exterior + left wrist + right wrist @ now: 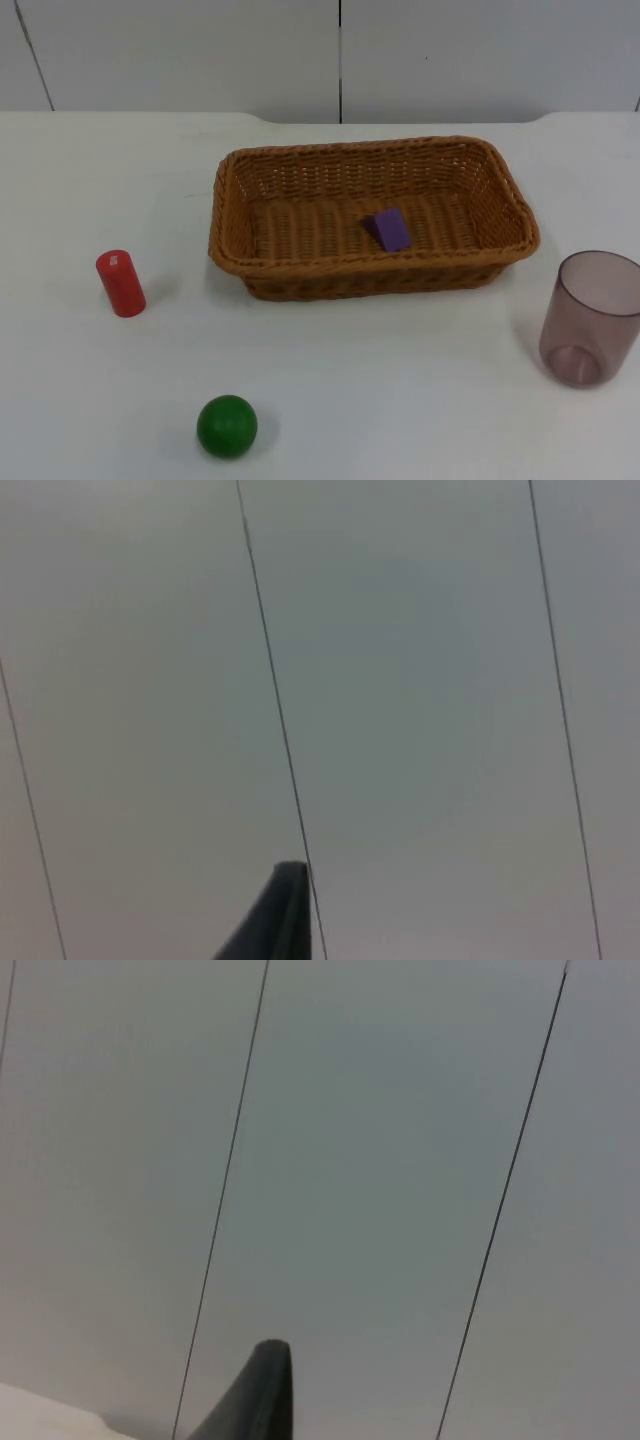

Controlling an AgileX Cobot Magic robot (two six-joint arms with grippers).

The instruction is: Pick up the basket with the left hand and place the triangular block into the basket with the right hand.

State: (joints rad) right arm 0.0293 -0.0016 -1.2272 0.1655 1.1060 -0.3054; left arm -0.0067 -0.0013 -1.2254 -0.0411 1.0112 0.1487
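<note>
A brown wicker basket (228,215) stands on the white table, a little behind its middle. Inside it, right of centre on the basket floor, lies a purple wedge-shaped block (391,229). Nothing touches the basket or the block. My left gripper (283,915) is raised and faces the grey partition wall, away from the table. My right gripper (262,1390) likewise faces the wall, with a sliver of the white table edge beside it. Both arms wait back from the basket.
A red cylinder (120,283) stands left of the basket. A green ball (226,426) lies near the front edge. A translucent mauve cup (590,318) stands at the right edge. The grey partition wall (200,50) closes the back.
</note>
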